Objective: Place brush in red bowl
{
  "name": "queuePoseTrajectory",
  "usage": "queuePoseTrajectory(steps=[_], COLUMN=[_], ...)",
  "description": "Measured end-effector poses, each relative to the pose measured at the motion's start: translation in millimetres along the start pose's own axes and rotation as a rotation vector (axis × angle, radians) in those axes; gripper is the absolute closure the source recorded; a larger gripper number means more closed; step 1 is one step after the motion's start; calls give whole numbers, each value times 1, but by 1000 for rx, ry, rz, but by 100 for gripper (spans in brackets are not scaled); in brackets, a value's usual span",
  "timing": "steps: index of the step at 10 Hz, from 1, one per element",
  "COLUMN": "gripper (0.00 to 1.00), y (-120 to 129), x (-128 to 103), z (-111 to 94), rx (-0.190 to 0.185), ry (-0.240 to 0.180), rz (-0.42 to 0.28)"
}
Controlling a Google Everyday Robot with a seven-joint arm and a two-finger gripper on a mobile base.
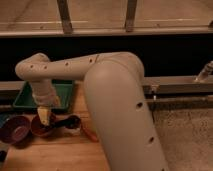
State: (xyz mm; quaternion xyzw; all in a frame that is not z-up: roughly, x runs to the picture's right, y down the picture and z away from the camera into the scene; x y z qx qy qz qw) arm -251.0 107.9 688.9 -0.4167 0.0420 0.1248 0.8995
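The red bowl (40, 128) sits on the wooden table (55, 152) at the left, beside the purple bowl (15, 130). My gripper (45, 118) points down over the red bowl, its pale tip well above the bowl. The brush (68, 122), dark with a rounded head, lies just right of the red bowl, one end reaching toward its rim. I cannot tell whether it rests on the rim. My own arm (120, 110) fills the middle of the view and hides much of the table.
A green tray (25, 97) stands behind the bowls. A small white cup (74, 130) sits under the brush's head. A thin orange-red stick (90, 134) lies right of it. A metal rail (175, 85) runs along the back, with gravelly floor (185, 135) on the right.
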Motion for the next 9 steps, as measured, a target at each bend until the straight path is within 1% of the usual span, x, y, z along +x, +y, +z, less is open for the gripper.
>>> queuePoseTrajectory(steps=[1, 2, 3, 4, 6, 7, 8, 9], gripper=[34, 34, 34, 34, 34, 34, 34, 34], y=[-6, -10, -11, -9, -5, -2, -1, -1], x=[11, 24, 39, 50, 65, 70, 72, 72], z=[-16, -27, -40, -51, -64, -68, -70, -70], rx=[43, 76, 116, 147, 184, 195, 202, 203], ry=[-93, -184, -304, -399, -507, -539, -555, -556], rz=[63, 116, 171, 210, 252, 263, 267, 266])
